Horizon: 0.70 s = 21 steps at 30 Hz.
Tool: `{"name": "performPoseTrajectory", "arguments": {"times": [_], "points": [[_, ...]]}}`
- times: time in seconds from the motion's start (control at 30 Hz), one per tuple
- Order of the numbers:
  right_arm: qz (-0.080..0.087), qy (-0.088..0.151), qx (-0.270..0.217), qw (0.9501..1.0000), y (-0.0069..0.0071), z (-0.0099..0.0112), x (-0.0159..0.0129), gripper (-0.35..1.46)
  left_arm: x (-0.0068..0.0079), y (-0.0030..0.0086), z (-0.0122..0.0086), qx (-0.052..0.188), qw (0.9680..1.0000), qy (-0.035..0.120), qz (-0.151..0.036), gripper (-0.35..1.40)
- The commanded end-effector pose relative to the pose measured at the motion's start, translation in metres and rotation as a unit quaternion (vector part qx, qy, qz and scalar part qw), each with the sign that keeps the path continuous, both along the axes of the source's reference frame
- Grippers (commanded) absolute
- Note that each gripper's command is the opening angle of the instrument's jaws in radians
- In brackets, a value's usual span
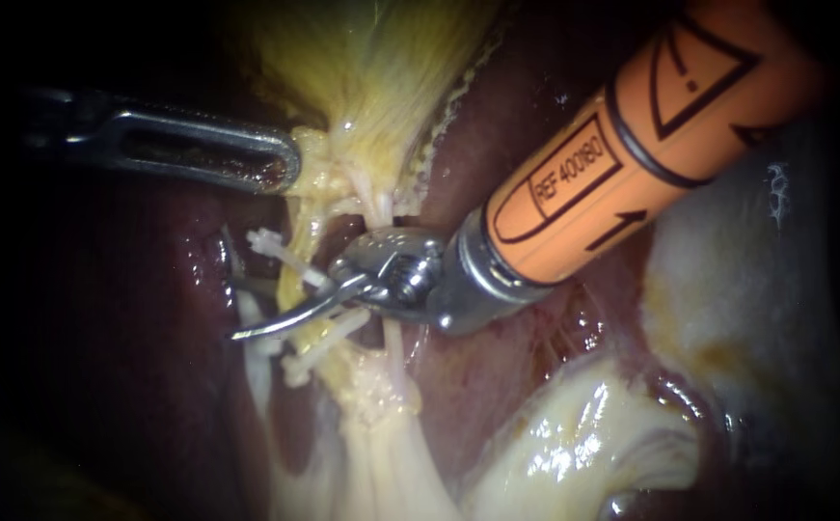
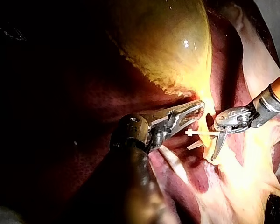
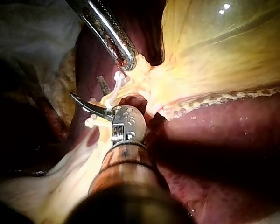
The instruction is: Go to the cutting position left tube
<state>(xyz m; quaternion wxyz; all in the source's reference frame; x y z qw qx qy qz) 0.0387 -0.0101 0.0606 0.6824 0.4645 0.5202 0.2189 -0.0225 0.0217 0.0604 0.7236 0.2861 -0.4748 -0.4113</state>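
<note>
Reference centre: the parted blades of my right instrument (image 1: pixel 232 309), endoscope view.

- **11 o'clock, close in:** a white clip (image 1: pixel 270 243) sits across the left tube (image 1: pixel 291 280).
- **11 o'clock, farther out:** my left instrument (image 1: pixel 289 166), clamped on the neck of the gallbladder (image 1: pixel 371 68), bars passage upward.
- **5 to 6 o'clock:** a second clip (image 1: pixel 315 349) crosses the tube. To the right of it, glistening pale folds (image 1: pixel 574 444) fill the space under my right shaft.
- **8 to 10 o'clock:** I see bare dark liver (image 1: pixel 130 318) with nothing lying on it.

The only free stretch of tube lies between the two clips. The blades reach in there.
</note>
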Motion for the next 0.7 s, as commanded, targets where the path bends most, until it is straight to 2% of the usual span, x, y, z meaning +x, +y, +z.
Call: {"name": "performPoseTrajectory", "arguments": {"times": [0.03,0.27,0.43,0.7], "points": [[0.001,0.003,0.002,1.0,0.0001,-0.0003,-0.0001,1.26,0.0,0.0,0.0,0.0,1.0,0.0,0.0,-0.35],[0.011,0.024,0.017,0.9995,0.0006,-0.0031,-0.0002,1.27,0.0002,0.0,0.0,0.0,1.0,0.0,0.0,-0.35],[0.014,0.03,0.023,0.9992,0.0011,-0.0049,-0.0003,1.27,0.0003,0.0,0.0,0.0,1.0,0.0,0.001,-0.35],[0.013,0.03,0.024,0.9992,0.0012,-0.005,-0.0005,1.26,0.0003,0.0,0.0001,0.0,1.0,-0.001,0.001,-0.35]]}}
